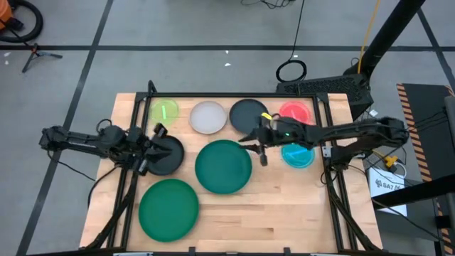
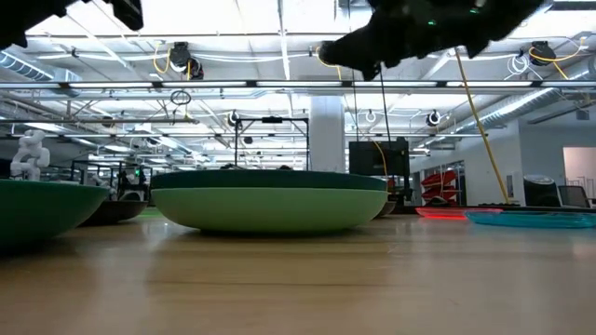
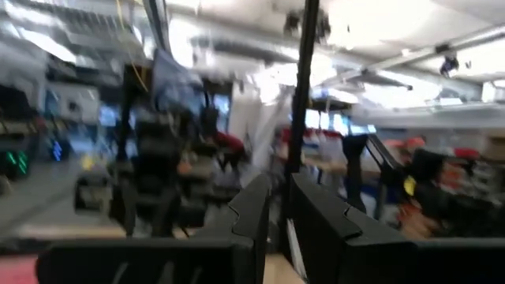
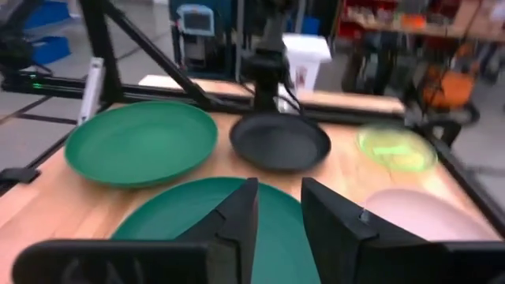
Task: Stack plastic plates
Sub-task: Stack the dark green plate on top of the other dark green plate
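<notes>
At the table's middle a large dark green plate (image 1: pixel 224 166) rests on a mint plate (image 2: pixel 270 212). Another large green plate (image 1: pixel 168 206) lies at the near left. Along the far edge lie a lime plate (image 1: pixel 165 112), a white plate (image 1: pixel 208 117), a dark grey plate (image 1: pixel 249 114) and a red plate (image 1: pixel 295 112). A cyan plate (image 1: pixel 297 154) lies on the right. My left gripper (image 1: pixel 156 148) hovers above the black plate (image 1: pixel 167 156), its fingers (image 3: pixel 316 221) a narrow gap apart and empty. My right gripper (image 1: pixel 254 142) hangs open and empty, high over the middle stack's right rim.
Dark frame bars (image 1: pixel 135 128) run along the table's left, far and right sides. Bare wood (image 1: pixel 270 213) shows at the near right. The right wrist view looks across the table at the black plate (image 4: pixel 280 142), the near-left green plate (image 4: pixel 142 142) and my left arm (image 4: pixel 268 47).
</notes>
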Motion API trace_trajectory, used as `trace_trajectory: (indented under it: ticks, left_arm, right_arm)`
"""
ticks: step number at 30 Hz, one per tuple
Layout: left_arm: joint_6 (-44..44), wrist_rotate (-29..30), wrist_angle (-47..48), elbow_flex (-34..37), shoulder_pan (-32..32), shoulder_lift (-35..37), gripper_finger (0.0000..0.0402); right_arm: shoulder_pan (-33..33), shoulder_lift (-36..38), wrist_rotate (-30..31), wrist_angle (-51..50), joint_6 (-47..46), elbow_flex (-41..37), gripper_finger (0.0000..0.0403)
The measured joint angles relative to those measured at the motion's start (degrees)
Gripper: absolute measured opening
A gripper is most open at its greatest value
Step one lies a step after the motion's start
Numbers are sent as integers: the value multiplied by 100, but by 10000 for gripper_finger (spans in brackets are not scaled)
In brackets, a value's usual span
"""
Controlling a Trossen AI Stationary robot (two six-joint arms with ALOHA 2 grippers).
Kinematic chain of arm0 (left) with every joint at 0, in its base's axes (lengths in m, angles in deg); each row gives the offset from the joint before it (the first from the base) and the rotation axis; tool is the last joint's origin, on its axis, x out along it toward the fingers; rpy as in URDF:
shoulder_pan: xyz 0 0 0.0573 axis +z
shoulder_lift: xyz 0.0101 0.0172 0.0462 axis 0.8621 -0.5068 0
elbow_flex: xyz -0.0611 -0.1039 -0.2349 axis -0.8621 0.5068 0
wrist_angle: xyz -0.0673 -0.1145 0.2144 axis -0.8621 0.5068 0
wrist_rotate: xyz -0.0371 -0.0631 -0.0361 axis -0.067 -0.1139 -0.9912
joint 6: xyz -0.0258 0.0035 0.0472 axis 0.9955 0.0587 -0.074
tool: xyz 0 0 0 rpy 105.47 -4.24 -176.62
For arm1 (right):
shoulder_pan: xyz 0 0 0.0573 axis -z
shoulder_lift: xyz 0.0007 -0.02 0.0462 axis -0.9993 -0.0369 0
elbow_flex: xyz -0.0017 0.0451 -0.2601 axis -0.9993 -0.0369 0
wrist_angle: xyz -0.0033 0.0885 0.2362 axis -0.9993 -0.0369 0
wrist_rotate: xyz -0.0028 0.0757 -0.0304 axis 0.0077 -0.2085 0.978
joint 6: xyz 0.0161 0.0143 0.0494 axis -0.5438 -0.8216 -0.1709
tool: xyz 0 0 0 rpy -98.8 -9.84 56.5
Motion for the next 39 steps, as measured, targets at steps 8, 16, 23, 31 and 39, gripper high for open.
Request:
trace_trajectory:
  ticks: [8,16,23,31,39]
  left_arm:
    - [397,812,-781,2,-460,-1472,62]
    - [1260,1045,-787,2,-517,-1764,62]
    - [1866,1467,-443,0,-523,-1964,62]
    - [2494,1825,2562,-1146,-669,-2480,62]
    - [2174,1949,6839,-3230,-1169,-3513,62]
  right_arm:
    - [-183,905,-13,102,420,-682,79]
    - [-239,1692,-23,-115,753,-1060,72]
    - [-230,2219,-7,-805,731,-1073,72]
    - [-230,2429,-2,-1282,606,-1073,72]
    - [-230,2431,-2,-1430,604,-1073,72]
